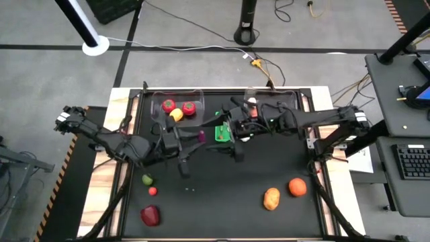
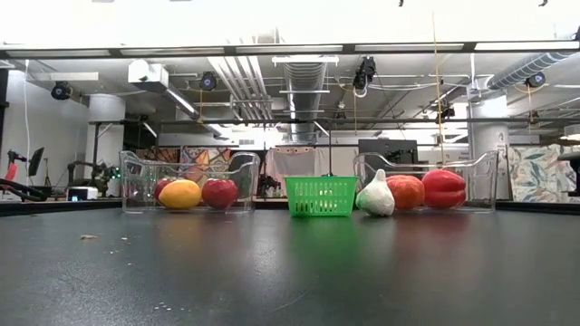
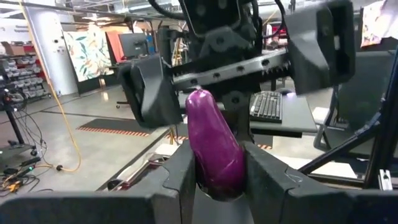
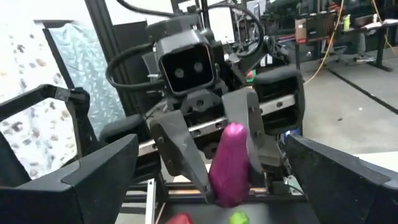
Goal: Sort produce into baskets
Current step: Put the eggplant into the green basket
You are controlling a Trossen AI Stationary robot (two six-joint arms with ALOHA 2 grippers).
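Observation:
My left gripper [image 1: 193,138] is raised over the table's middle and shut on a purple eggplant [image 3: 214,146], which also shows in the high view [image 1: 201,136]. My right gripper [image 1: 232,136] faces it from the table's right side, wide open and empty, its fingers [image 3: 149,93] standing apart from the eggplant's free end. The green basket [image 1: 222,132] stands on the table below them. The left clear bin [image 1: 176,107] holds two red pieces and a yellow one. The right clear bin [image 2: 426,190] holds a white, an orange-red and a red piece. My left gripper pinches the eggplant's thick end [image 3: 219,180] between its two fingers. The fingers come roughly level from the table's left side and lie along the eggplant. Its narrow end [image 3: 200,99] sticks out past the fingertips toward my right gripper. The eggplant is lifted clear of the table.
Loose produce lies on the near half of the table: a small green piece [image 1: 147,179], a small red one [image 1: 152,191], a dark red one [image 1: 150,215], a yellow-orange one [image 1: 271,197] and an orange one [image 1: 297,187]. Both bins stand along the far edge.

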